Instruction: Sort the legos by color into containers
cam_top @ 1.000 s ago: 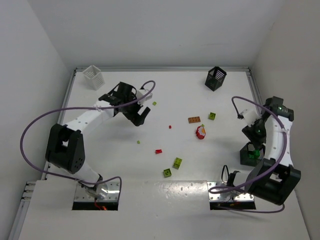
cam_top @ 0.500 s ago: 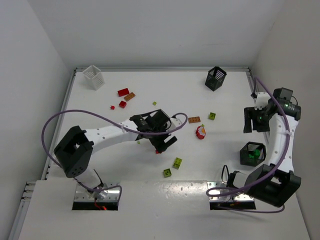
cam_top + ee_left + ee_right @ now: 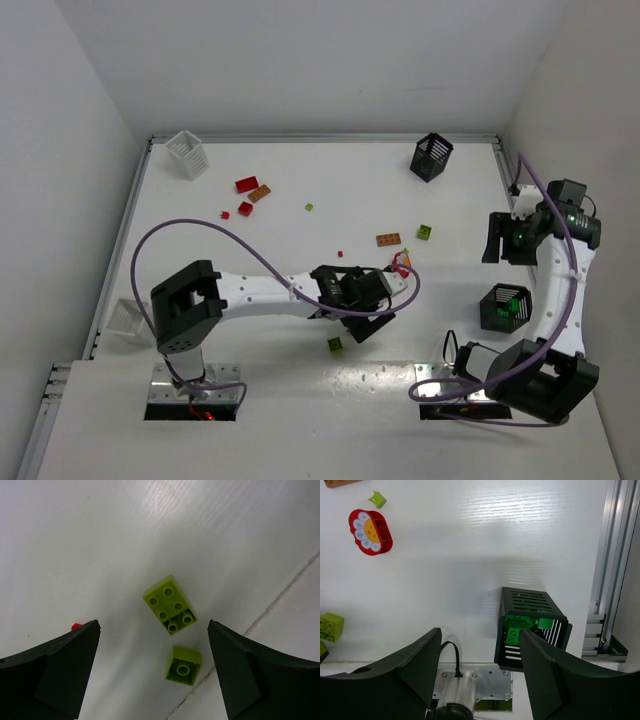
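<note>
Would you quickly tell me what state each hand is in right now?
Left hand: open, holding nothing, above a yellow-green brick.
Right hand: open, holding nothing.

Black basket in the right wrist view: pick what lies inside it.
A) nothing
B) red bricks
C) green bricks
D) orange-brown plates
C: the right wrist view looks down into the black basket and shows bright green bricks inside it, with no other color among them.
</note>
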Controlling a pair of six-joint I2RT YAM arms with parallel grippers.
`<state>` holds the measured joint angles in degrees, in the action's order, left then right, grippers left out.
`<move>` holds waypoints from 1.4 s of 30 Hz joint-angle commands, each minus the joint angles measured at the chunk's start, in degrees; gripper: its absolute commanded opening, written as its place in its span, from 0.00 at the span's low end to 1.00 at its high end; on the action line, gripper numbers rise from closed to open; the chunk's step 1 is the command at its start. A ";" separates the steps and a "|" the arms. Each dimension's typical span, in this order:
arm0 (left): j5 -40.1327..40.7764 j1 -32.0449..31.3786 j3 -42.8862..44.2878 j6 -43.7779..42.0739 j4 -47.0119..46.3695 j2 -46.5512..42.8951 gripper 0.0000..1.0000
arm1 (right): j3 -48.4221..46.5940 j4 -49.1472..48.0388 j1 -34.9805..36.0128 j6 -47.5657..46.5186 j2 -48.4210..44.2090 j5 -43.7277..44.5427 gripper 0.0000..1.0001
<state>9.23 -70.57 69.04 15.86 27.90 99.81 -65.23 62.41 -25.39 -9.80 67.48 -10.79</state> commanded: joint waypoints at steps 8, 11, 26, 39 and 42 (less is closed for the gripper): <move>5.89 -1.15 6.64 5.41 1.98 8.29 0.88 | 0.02 -1.59 -0.28 1.54 -4.47 -2.13 0.64; 3.78 -1.15 6.64 6.03 1.98 8.30 0.82 | 0.02 -1.59 -0.28 1.54 -4.99 -2.13 0.64; -3.43 -0.10 6.02 7.26 2.50 9.79 0.62 | 0.02 -1.59 -0.28 1.01 -4.99 -2.13 0.64; -5.19 3.42 7.78 7.26 2.51 13.13 0.50 | 0.63 -2.21 -0.28 1.01 -4.47 -3.19 0.64; -5.19 5.26 7.78 6.03 2.51 12.60 0.41 | 0.63 -2.73 -0.28 1.01 -3.86 -3.72 0.64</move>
<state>4.75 -67.05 75.48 22.57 30.35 112.71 -64.84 61.76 -25.39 -8.99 63.57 -12.97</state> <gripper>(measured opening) 0.433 0.637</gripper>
